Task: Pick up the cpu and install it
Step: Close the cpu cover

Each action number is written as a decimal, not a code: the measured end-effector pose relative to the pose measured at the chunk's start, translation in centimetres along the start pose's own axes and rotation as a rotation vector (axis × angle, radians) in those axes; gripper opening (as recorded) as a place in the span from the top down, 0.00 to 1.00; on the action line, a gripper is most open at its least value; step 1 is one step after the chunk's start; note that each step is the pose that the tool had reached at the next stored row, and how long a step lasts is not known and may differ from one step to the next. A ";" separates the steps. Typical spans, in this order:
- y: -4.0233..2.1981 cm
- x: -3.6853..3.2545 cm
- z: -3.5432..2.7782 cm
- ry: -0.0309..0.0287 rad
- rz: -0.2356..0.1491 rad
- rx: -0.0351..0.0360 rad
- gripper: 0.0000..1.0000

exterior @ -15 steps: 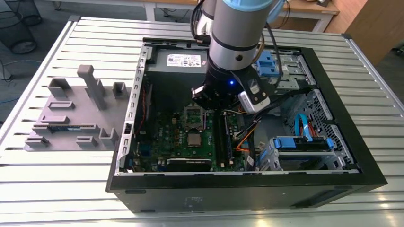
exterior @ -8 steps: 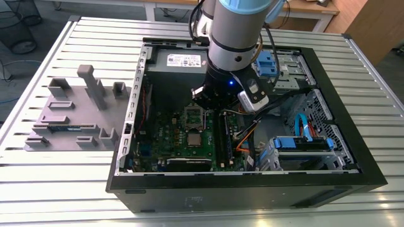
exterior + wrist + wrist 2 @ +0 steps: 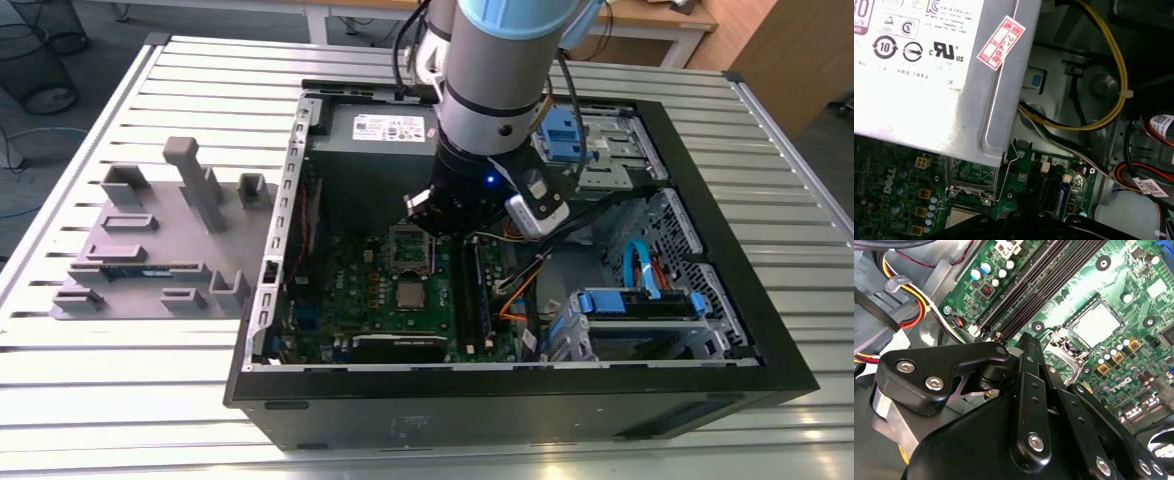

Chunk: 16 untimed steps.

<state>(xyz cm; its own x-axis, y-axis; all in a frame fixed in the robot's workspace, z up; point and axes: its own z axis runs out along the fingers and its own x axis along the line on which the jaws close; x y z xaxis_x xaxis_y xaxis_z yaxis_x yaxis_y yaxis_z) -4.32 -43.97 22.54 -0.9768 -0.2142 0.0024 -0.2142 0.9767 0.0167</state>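
1. The cpu [image 3: 410, 293] lies flat in the socket on the motherboard [image 3: 350, 290], silver top facing up. It is square, so it has no long axis, and its edges run in line with the socket's edges. In the second wrist view the cpu [image 3: 1097, 322] sits seated, with nothing on it.
2. The socket frame [image 3: 407, 246] stands swung open on the side of the cpu toward the power supply [image 3: 380, 128]. In the first wrist view the frame [image 3: 971, 172] and its thin wire lever [image 3: 1006, 172] rise just beside the grey power supply [image 3: 929, 75].
3. The dark memory slots [image 3: 1039, 287] run alongside the socket.
4. The gripper [image 3: 445, 228] hangs beside the open frame, above the board and apart from the cpu. In the second wrist view the gripper [image 3: 1029, 342] looks clenched, tips together, with nothing between them.
5. The board lies inside the open computer case [image 3: 747, 300], which stands on the slatted worktop [image 3: 801, 180].
6. The grey tray [image 3: 147, 250] rests near the worktop's edge on the exterior view's left, beside the case.
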 end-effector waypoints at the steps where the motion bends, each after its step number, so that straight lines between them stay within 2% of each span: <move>1: 0.04 -0.01 0.05 -0.0001 -0.006 -0.0001 0.89; 5: 0.31 -0.07 0.27 -0.0021 -0.019 -0.0053 0.89; 11: 1.13 -0.26 0.56 -0.0040 -0.024 -0.0135 0.89; 16: 1.36 -0.31 1.14 -0.0048 -0.027 -0.0156 0.89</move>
<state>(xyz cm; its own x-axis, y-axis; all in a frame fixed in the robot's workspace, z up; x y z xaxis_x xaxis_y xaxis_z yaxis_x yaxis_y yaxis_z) -4.32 -42.56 21.43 -0.9706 -0.2408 -0.0031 -0.2408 0.9700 0.0323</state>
